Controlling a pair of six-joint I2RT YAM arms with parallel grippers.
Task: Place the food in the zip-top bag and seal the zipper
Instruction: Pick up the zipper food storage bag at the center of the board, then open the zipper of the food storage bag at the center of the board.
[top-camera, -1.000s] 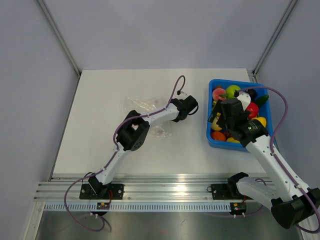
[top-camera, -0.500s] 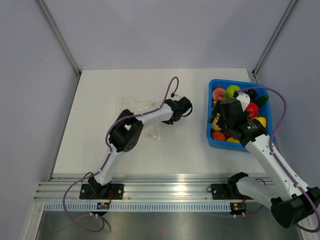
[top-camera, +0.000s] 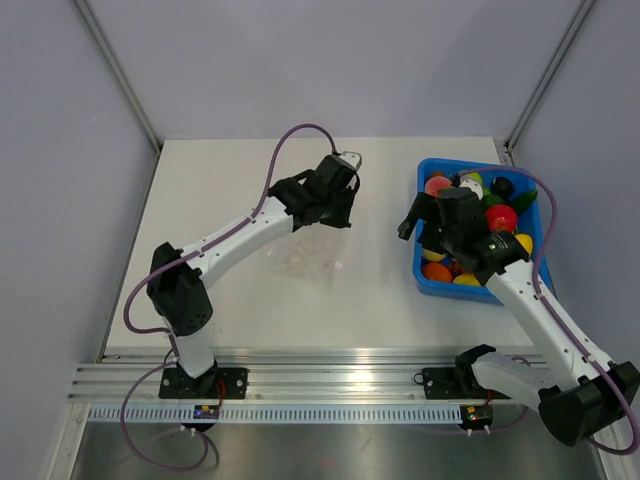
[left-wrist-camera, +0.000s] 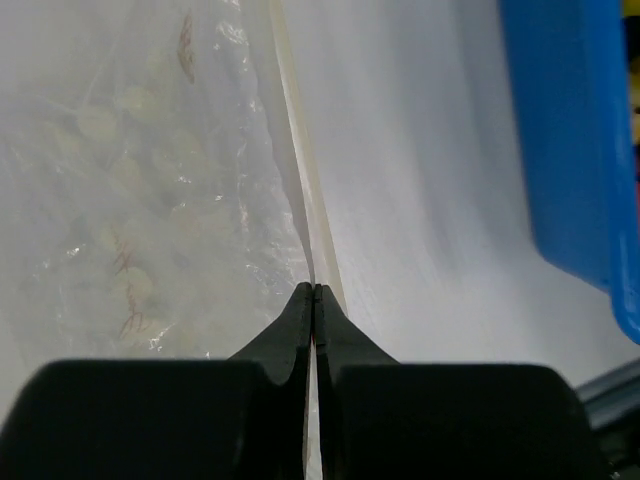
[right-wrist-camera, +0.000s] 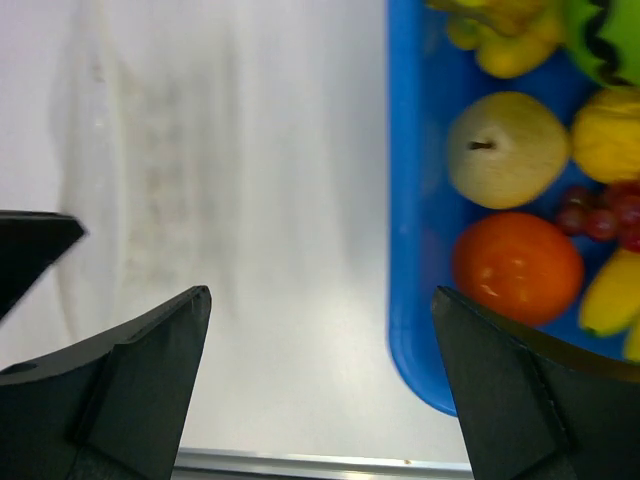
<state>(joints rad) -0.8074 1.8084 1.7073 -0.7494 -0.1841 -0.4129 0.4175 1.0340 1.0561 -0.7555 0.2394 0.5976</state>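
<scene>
My left gripper (top-camera: 325, 212) (left-wrist-camera: 315, 288) is shut on the zipper (left-wrist-camera: 295, 150), the pale ridged strip along the mouth edge of the clear zip-top bag (left-wrist-camera: 130, 200). In the top view the bag (top-camera: 300, 252) trails toward the near side below the gripper, faint against the white table. The food (top-camera: 502, 218) lies piled in the blue bin (top-camera: 480, 287). A pale pear (right-wrist-camera: 505, 150) and an orange fruit (right-wrist-camera: 517, 265) show in the right wrist view. My right gripper (top-camera: 420, 222) (right-wrist-camera: 320, 295) is open and empty, straddling the bin's left wall (right-wrist-camera: 410, 250).
The blue bin (left-wrist-camera: 570, 130) stands at the right of the table, close to the bag's mouth. Grey walls enclose the table on three sides. An aluminium rail (top-camera: 330, 380) with both arm bases runs along the near edge.
The left gripper has shut on the bag's zipper edge, and the arm has risen, lifting the bag's edge with it. The right gripper has shifted left to the bin's left wall.
</scene>
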